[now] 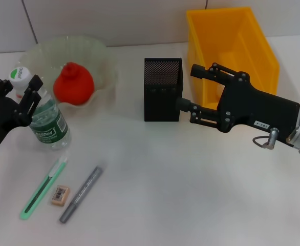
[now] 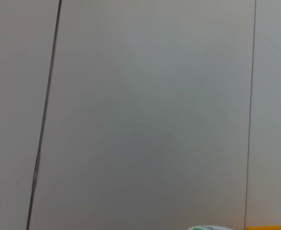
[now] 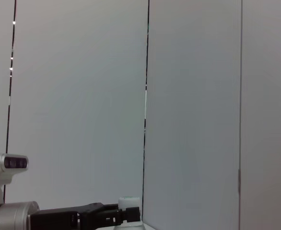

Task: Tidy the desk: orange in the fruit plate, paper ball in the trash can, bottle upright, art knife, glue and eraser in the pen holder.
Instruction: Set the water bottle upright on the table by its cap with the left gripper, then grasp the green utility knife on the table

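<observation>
Left gripper [image 1: 24,95]: jaws closed around the neck and shoulder of the bottle [image 1: 47,120], one dark finger [image 1: 33,87] on each side just below the white cap. Bottle stands upright on the table [image 1: 191,195], beside the fruit plate [image 1: 96,54]. Judgement: the upright step looks done or nearly so; the step in hand is the release.

To do it well: check that the base sits flat before opening, open slowly and evenly so neither finger drags the neck sideways, then withdraw straight away from the bottle and clear of the cap. The bottle is tall and narrow and would tip easily; the plate rim is close behind it.

Right gripper [image 1: 187,87]: jaws apart and empty, hanging just beside the pen holder [image 1: 163,89], in front of the trash can [image 1: 232,48].

Other task items: orange-red fruit [image 1: 73,83] already lies in the plate. No paper ball visible on the table; the can's interior is only partly shown. Art knife [image 1: 43,187], eraser [image 1: 60,195] and grey glue pen [image 1: 81,193] lie side by side on the near left, well apart from the holder. Judgement: these three remain.

Surface: plain white tabletop, smooth. Room: pale wall panels with dark seams behind the desk; both wrist views show little besides these panels.
</observation>
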Controlling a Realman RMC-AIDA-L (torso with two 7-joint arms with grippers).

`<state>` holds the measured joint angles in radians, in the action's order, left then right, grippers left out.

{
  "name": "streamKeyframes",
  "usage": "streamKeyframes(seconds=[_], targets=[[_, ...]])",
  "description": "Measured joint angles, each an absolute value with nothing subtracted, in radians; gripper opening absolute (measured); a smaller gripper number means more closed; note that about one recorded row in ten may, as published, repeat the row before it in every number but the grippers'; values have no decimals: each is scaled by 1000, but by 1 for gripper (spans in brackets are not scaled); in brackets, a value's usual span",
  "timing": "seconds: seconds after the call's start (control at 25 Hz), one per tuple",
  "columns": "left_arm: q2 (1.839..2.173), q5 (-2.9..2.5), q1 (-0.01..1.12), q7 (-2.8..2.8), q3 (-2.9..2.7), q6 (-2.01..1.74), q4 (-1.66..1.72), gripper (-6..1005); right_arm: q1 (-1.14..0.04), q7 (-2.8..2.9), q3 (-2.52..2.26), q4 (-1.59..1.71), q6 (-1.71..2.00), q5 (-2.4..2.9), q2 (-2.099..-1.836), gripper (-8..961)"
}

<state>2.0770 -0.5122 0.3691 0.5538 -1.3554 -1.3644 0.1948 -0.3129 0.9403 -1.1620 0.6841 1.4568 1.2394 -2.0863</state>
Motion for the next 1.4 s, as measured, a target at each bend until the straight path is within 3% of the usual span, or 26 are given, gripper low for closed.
streamKeyframes(seconds=[0.6, 0.88, 1.08, 1.4], targets=[[2076, -520, 368, 554, -1361, -1364, 195, 486, -316, 940, -1159, 684, 1456, 1239, -2086, 770], [2074, -521, 367, 554, -1361, -1365, 195, 710, -317, 940, -1160, 684, 1456, 1239, -2086, 770], [2073, -524, 362, 554, -1361, -1375, 198, 810, -318, 940, -1160, 684, 1455, 1239, -2086, 770], [2069, -527, 344, 554, -1362, -1476, 208, 810, -318, 940, -1160, 684, 1454, 1239, -2086, 770]])
